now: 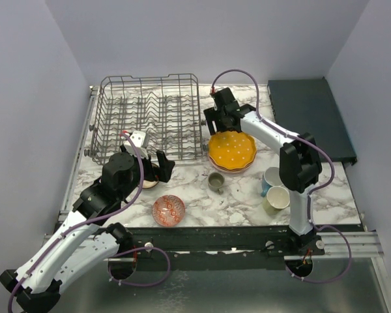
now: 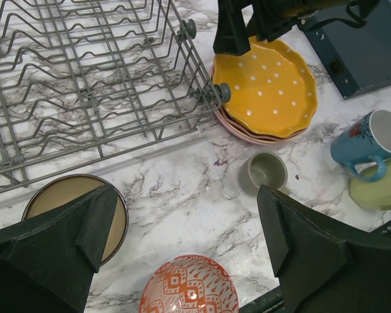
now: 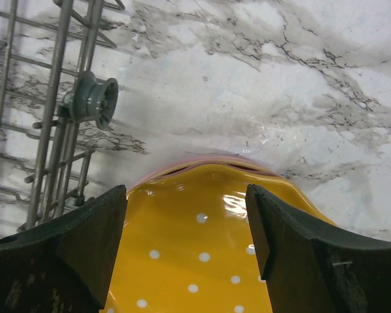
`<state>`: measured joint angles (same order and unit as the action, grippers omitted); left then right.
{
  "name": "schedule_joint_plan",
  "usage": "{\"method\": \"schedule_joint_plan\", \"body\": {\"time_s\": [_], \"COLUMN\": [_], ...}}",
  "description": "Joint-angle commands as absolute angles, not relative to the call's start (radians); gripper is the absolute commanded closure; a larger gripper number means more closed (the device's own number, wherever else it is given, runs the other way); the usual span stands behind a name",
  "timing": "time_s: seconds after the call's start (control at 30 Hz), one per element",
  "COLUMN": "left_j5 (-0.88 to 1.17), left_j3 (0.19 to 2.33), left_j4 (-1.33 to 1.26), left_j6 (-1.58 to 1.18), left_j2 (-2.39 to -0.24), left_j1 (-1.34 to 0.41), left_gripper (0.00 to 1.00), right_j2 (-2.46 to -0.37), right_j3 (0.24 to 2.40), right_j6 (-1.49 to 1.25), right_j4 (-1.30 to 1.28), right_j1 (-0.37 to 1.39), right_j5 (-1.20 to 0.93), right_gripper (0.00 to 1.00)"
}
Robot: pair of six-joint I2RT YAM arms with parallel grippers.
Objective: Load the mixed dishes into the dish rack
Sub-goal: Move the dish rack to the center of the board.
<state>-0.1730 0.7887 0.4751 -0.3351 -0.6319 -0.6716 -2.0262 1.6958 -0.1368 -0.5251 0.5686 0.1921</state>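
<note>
- Right tool [image 3: 186, 195]: fingers apart over orange plate's [image 1: 232, 149] far rim; it sits stacked on pink plate [image 2: 247, 135], just right of rack [image 1: 150, 117].
- Left tool [image 2: 188, 195]: apart, above surface [image 1: 247, 195] in front of rack, near brown bowl [image 2: 58, 202].

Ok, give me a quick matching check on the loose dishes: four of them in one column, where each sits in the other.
1 orange dotted plate
2 grey cup
3 red-patterned bowl
4 blue mug

A beside the yellow-green mug
B nearest the near edge of the table
C on the pink plate
D alone, just on the near side of the plates

Pairs: 1-C, 2-D, 3-B, 4-A
</note>
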Motion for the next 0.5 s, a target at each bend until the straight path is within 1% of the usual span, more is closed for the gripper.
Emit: {"method": "schedule_joint_plan", "body": {"time_s": [0.0,0.23,0.33,0.47], "left_j5": [-0.189,-0.187,-0.189,-0.19], "left_j3": [0.776,0.778,0.776,0.776], "left_j4": [0.487,0.487,0.488,0.487], "left_j6": [-0.328,-0.329,-0.329,-0.328], "left_j2": [-0.621,-0.619,-0.619,-0.62], "left_j1": [-0.672,-0.672,-0.672,-0.672], "left_gripper": [0.01,0.01,0.01,0.01], "right_j2": [-2.065,-2.108,-2.157,-2.186], "right_j3": [1.732,1.752,1.808,1.812], "right_j6": [-0.094,-0.034,-0.016,-0.017], "right_j4": [-0.494,-0.46,-0.496,-0.492], "right_j1": [0.56,0.554,0.552,0.544], "right_j5": [0.148,0.103,0.111,0.095], "right_gripper": [0.2,0.16,0.15,0.15]}}
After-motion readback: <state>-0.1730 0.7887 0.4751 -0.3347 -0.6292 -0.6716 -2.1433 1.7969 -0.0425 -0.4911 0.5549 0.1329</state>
